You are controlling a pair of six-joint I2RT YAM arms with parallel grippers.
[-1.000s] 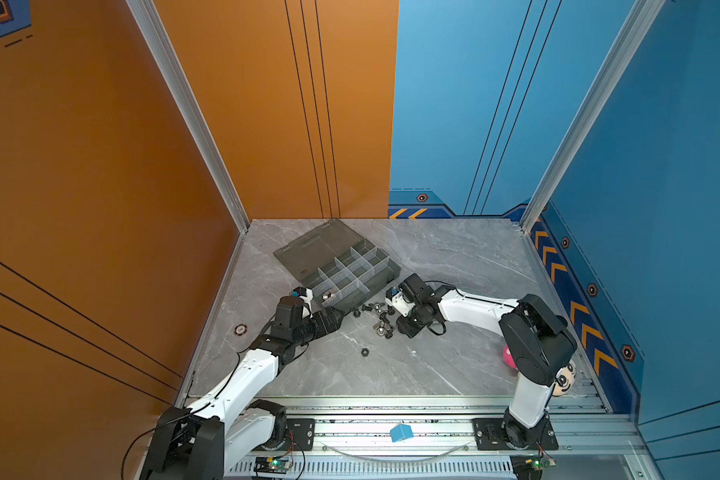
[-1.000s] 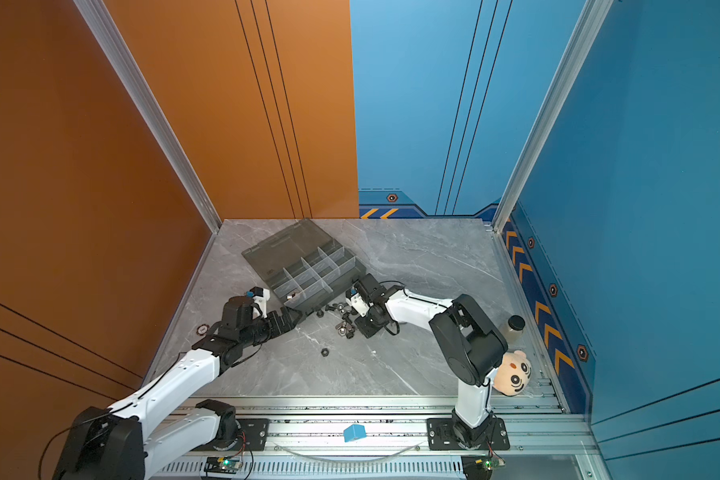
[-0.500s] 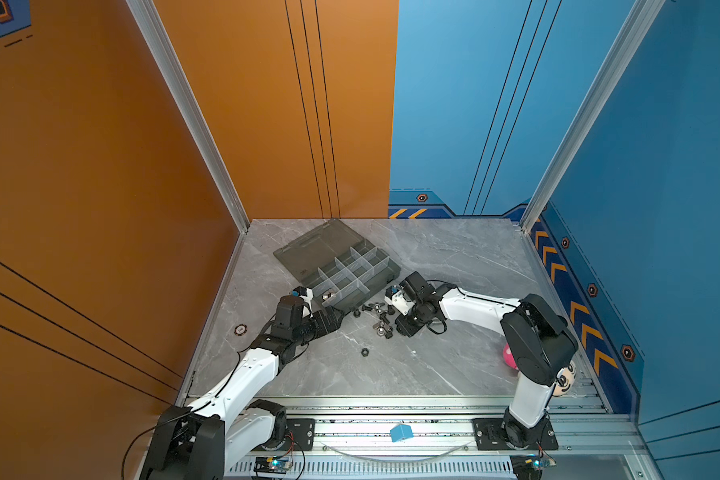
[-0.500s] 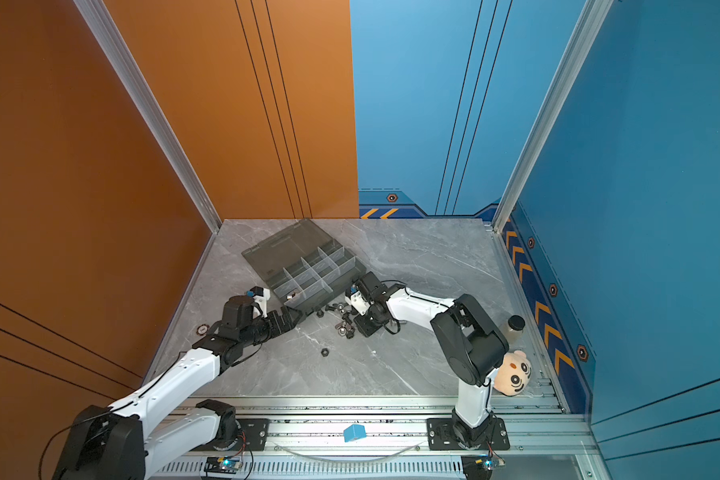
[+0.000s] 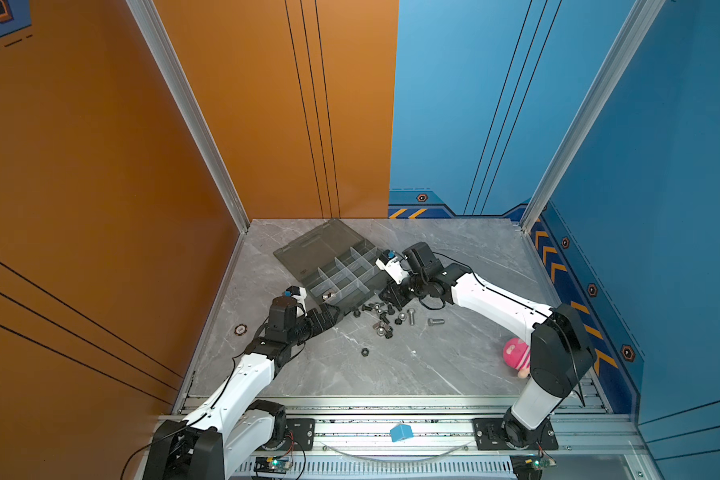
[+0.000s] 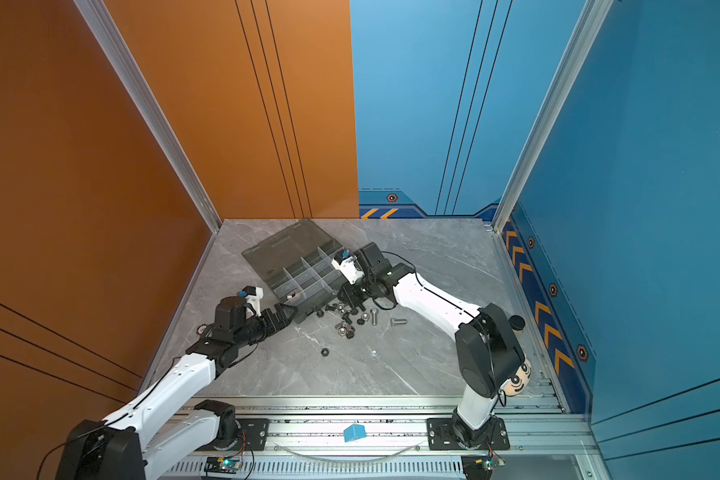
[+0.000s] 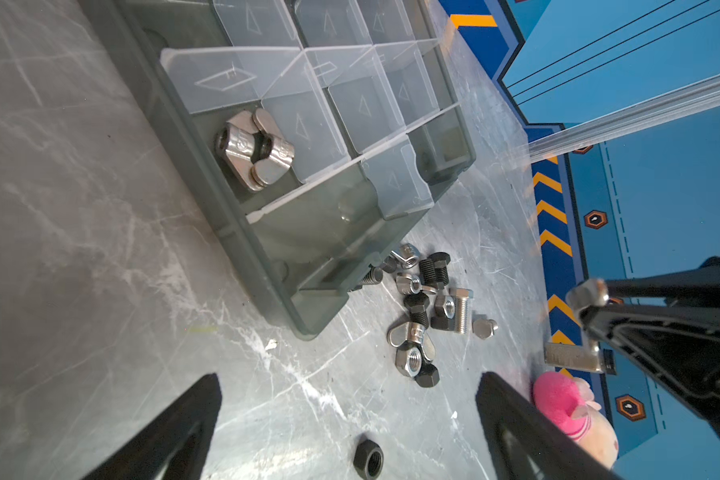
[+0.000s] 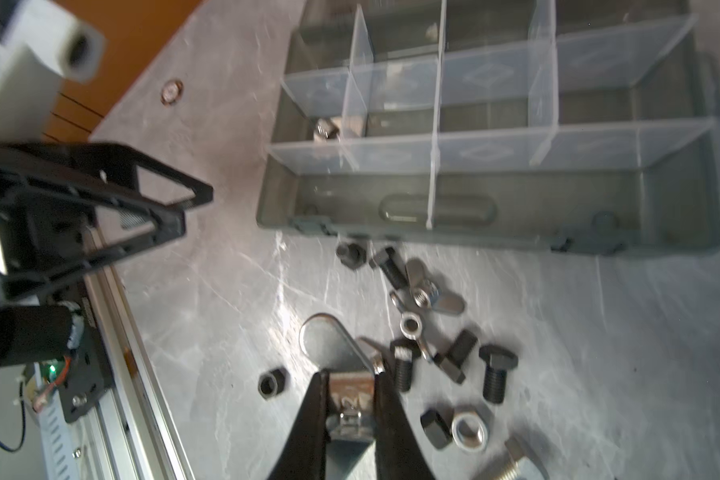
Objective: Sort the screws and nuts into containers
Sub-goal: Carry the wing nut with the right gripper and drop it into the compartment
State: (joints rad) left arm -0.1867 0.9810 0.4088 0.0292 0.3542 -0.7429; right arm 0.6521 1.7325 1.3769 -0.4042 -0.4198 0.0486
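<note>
Pinching a shiny silver wing nut (image 8: 350, 395) over the pile of screws and nuts (image 5: 385, 318), right fingers (image 8: 391, 419) hover beside the smoky-grey plastic organizer box (image 8: 558, 203), probably bound for its left compartment (image 5: 327, 296) holding two matching wing nuts (image 7: 255, 151); left fingers (image 7: 175, 428) spread, idle.

Top views: both high above the near rail (image 5: 391, 409), tilted steeply down, whole table (image 5: 454, 370) in frame. Left wrist view: low, close, facing right. Right wrist view: close, facing left and near. Wrist views share the containers (image 7: 192, 158), loose screws (image 7: 433, 270) and nuts (image 7: 410, 336).
</note>
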